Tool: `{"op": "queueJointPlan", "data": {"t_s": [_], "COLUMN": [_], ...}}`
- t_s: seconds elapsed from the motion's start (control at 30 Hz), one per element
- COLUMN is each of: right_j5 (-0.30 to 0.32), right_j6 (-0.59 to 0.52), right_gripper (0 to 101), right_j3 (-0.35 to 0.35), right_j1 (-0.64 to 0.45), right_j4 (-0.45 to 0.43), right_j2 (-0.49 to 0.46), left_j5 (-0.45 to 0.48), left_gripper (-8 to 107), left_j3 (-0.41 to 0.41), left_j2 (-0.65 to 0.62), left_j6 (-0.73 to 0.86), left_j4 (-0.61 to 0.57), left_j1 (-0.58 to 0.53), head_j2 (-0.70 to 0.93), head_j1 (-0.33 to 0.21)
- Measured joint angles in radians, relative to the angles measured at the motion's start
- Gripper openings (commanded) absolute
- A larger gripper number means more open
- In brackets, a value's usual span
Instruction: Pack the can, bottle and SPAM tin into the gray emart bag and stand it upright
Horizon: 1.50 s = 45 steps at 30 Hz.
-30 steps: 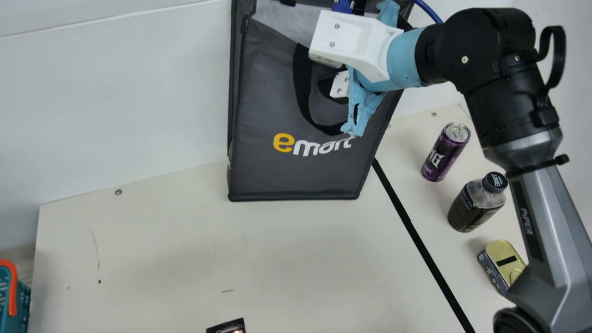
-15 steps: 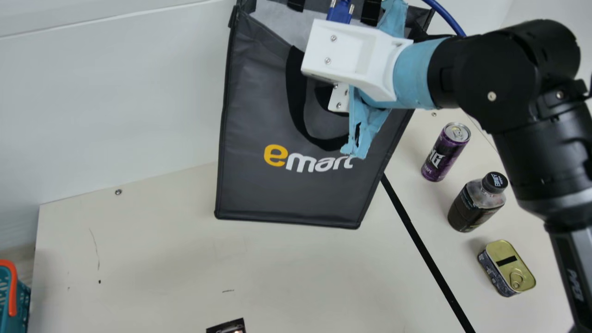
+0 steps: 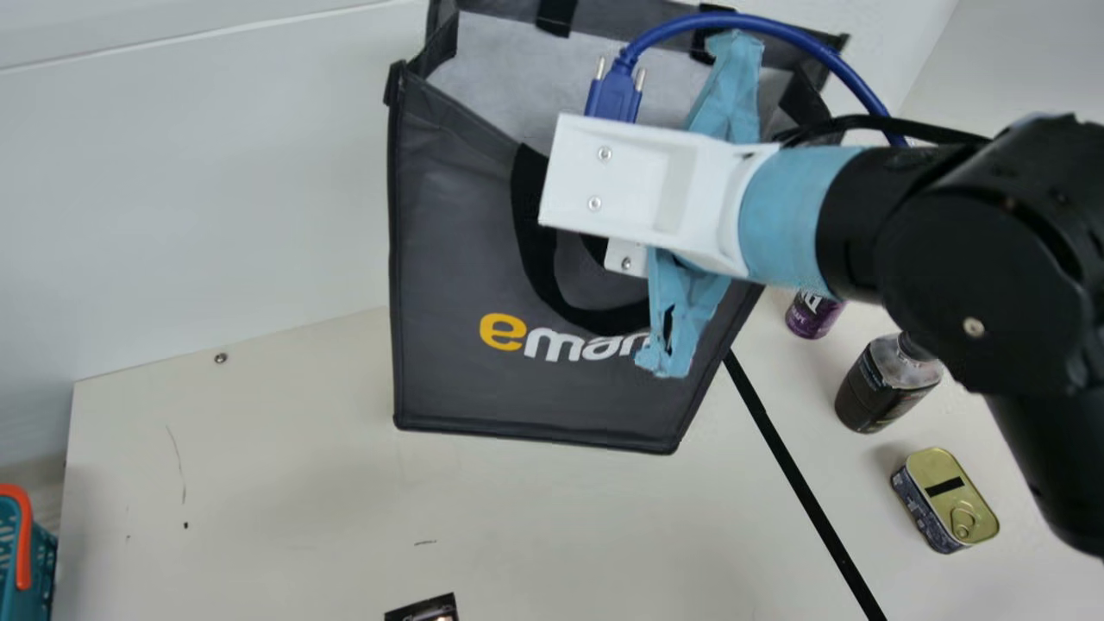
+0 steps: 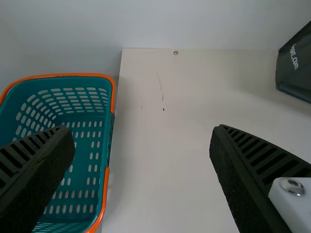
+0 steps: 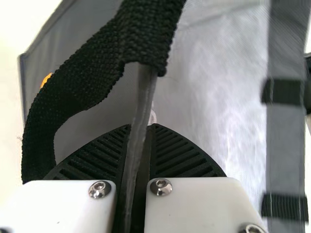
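In the main view my right gripper (image 3: 642, 190), its fingertips hidden, is at the front of the gray emart bag (image 3: 457, 285). The bag is slightly tilted, its mouth showing pale lining; I cannot tell whether its base touches the table. The right wrist view has my right gripper (image 5: 140, 130) shut on the bag's rim beside the black handle (image 5: 87, 73). My left gripper (image 4: 142, 133) stands open, nothing between its fingers. To the bag's right are the purple can (image 3: 811, 316), partly behind the right arm, the dark bottle (image 3: 878, 388) and the SPAM tin (image 3: 946, 500).
A teal basket (image 4: 111, 141) with an orange rim sits beside the table's left edge. A black strip (image 3: 802, 483) crosses the table between the bag and the items. A small dark printed object (image 3: 423, 611) lies at the main view's bottom edge. A white wall stands behind.
My right arm has brought the bag down the main view, toward the camera, and more of its mouth shows. The arm now covers part of the can and the bottle's cap.
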Motion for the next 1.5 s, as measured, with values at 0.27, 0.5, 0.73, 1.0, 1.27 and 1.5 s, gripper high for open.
{"op": "queueJointPlan", "data": {"t_s": [0.27, 0.5, 0.73, 1.0, 1.27, 1.5], "right_j5": [0.000, 0.001, 0.000, -0.002, -0.005, -0.002], "right_j6": [0.056, 0.113, 0.181, 0.291, 0.388, 0.447], "right_gripper": [0, 0, 0, 0, 0, 23], "right_j3": [0.068, 0.133, 0.196, 0.267, 0.326, 0.354], "right_j1": [0.106, 0.175, 0.245, 0.345, 0.441, 0.506], "right_j4": [-0.073, -0.117, -0.141, -0.164, -0.184, -0.194], "right_j2": [-0.059, -0.085, -0.102, -0.114, -0.122, -0.132], "left_j5": [0.000, 0.000, 0.000, 0.000, 0.000, 0.000], "left_gripper": [90, 90, 90, 90, 90, 90], "left_j3": [0.000, 0.000, 0.000, 0.000, 0.000, 0.000], "left_j2": [0.000, 0.000, 0.000, 0.000, 0.000, 0.000], "left_j6": [0.000, 0.000, 0.000, 0.000, 0.000, 0.000], "left_j4": [0.000, 0.000, 0.000, 0.000, 0.000, 0.000], "left_j1": [0.000, 0.000, 0.000, 0.000, 0.000, 0.000], "head_j2": [0.000, 0.000, 0.000, 0.000, 0.000, 0.000], "head_j1": [0.000, 0.000, 0.000, 0.000, 0.000, 0.000]}}
